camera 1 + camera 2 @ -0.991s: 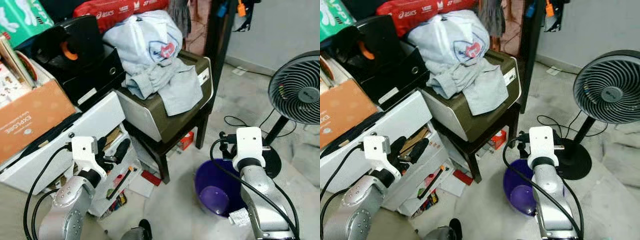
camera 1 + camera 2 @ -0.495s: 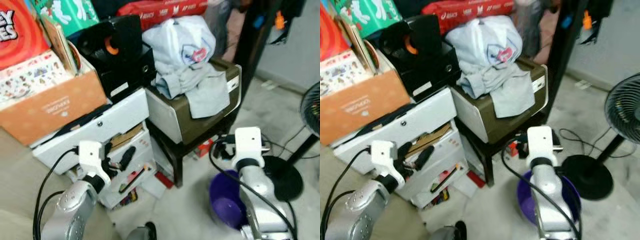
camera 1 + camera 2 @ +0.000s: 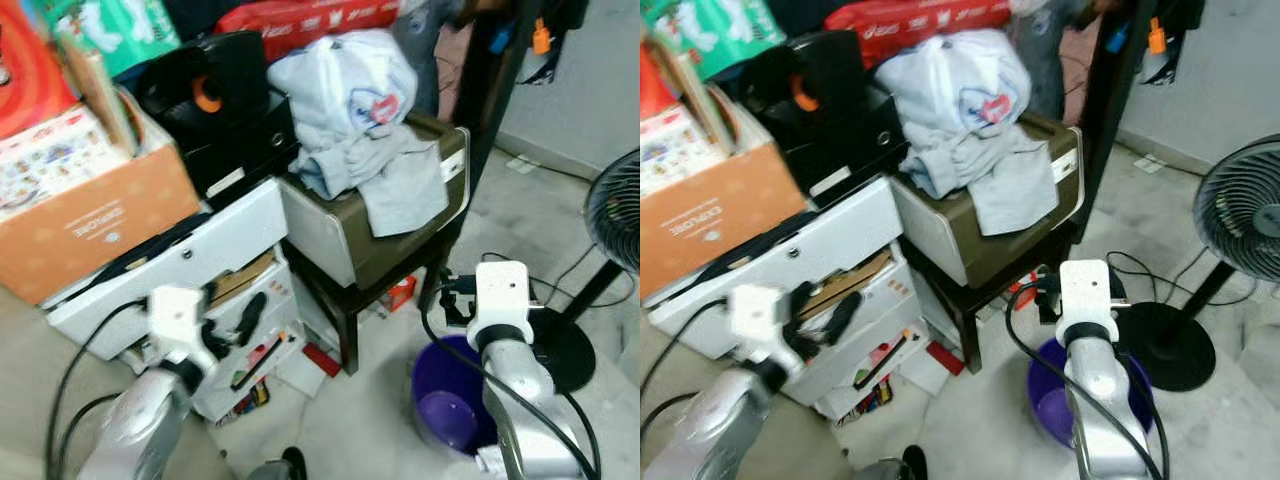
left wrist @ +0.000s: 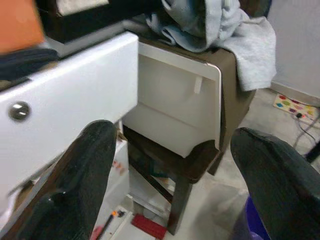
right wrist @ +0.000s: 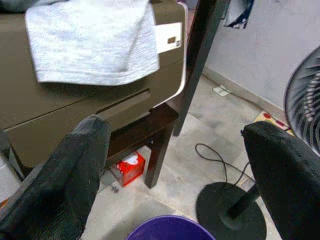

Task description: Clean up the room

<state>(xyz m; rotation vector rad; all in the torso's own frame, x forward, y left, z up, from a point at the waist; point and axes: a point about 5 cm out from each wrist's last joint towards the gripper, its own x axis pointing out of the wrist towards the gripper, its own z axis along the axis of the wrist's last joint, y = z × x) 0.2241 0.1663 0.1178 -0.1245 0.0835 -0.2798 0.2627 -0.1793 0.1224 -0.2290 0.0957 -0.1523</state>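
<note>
A heap of grey and white clothes [image 3: 360, 120] lies on an olive-brown printer [image 3: 400, 235], which stands on a dark stool. A grey cloth [image 5: 95, 45] hangs over the printer's front. A purple bucket [image 3: 450, 410] sits on the floor to the right of the stool, below my right arm. My left gripper [image 3: 232, 322] is open and holds nothing, low in front of the white drawer unit [image 3: 200, 250]. My right gripper [image 5: 175, 127] is open and holds nothing, above the bucket and facing the stool's leg.
An orange cardboard box [image 3: 90, 230] and a black speaker [image 3: 210, 90] are stacked on the left. The open drawers spill papers and small items. A standing fan [image 3: 615, 210] with a round base [image 3: 565, 335] and a cable stands at the right. A small red box [image 5: 127, 165] lies under the stool.
The whole picture has shifted as the camera moved, first left, then back right. Both grippers stay open and hold roughly the same poses.
</note>
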